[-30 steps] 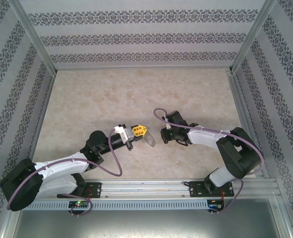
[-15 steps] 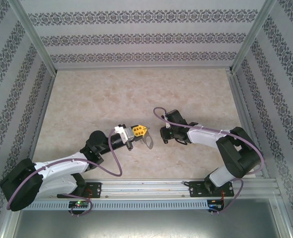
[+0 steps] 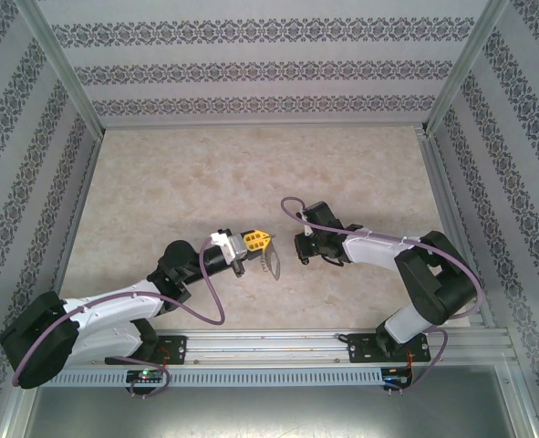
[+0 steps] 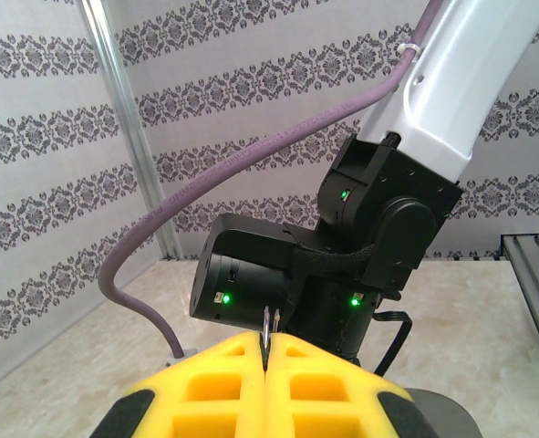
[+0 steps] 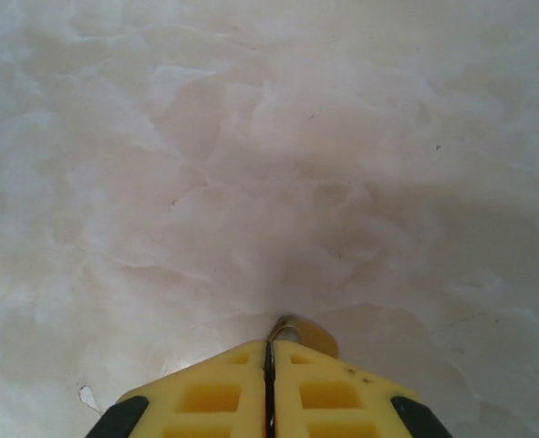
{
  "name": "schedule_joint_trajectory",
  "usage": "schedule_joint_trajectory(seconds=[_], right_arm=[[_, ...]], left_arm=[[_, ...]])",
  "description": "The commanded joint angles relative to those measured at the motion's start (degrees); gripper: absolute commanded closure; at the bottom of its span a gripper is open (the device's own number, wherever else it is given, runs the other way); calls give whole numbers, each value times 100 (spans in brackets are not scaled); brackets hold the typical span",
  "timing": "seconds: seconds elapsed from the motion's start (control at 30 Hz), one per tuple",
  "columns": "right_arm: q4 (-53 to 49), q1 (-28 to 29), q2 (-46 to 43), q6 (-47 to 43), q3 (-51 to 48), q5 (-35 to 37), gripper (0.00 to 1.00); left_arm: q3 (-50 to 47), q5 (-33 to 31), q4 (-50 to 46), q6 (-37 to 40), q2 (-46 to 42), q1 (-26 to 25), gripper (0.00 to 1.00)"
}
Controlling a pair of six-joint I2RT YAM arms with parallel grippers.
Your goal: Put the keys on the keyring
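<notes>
My left gripper (image 3: 261, 241) is shut on the keyring (image 3: 270, 263), whose flat grey loop hangs below the yellow fingers over the table. In the left wrist view the left gripper (image 4: 266, 340) shows two thin metal edges of the keyring (image 4: 267, 322) poking up between its closed tips. A short gap to the right, my right gripper (image 3: 301, 249) points down at the table. Its fingertips (image 5: 251, 358) are nearly closed around a small curved tan piece (image 5: 291, 327), apparently the key. The key's black head is hidden.
The right arm's black wrist (image 4: 378, 210) with green lights stands close in front of the left gripper. The marble tabletop (image 3: 251, 173) stretches behind both arms. Patterned walls and metal posts (image 3: 451, 78) ring the table.
The hanging grey loop has turned and now looks narrower under the left fingers. My right gripper has edged slightly left, toward it.
</notes>
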Motion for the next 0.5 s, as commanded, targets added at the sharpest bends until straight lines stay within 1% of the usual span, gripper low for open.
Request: schedule_joint_trajectory(seconds=[0.0,0.03,0.3,0.37,0.43,0.47], right_arm=[[-33,58,93,11,121,-23,88],[-31,59,95,-2,131,-28,86],[4,62,137,1,103,-68,86],[11,62,131,-6,97,-80,91],[2,62,117,-15,91,-70,99],[-13,62,89,-15,97,-83,100]], left_arm=[[-9,-30,233,147,-8,-102,100],[-6,-34,239,146,-8,-102,100],[-9,-35,282,132,18,-102,100],[-9,-38,276,152,18,-102,100],[-8,-49,288,150,32,-98,100],[-17,-40,294,138,27,-102,100]])
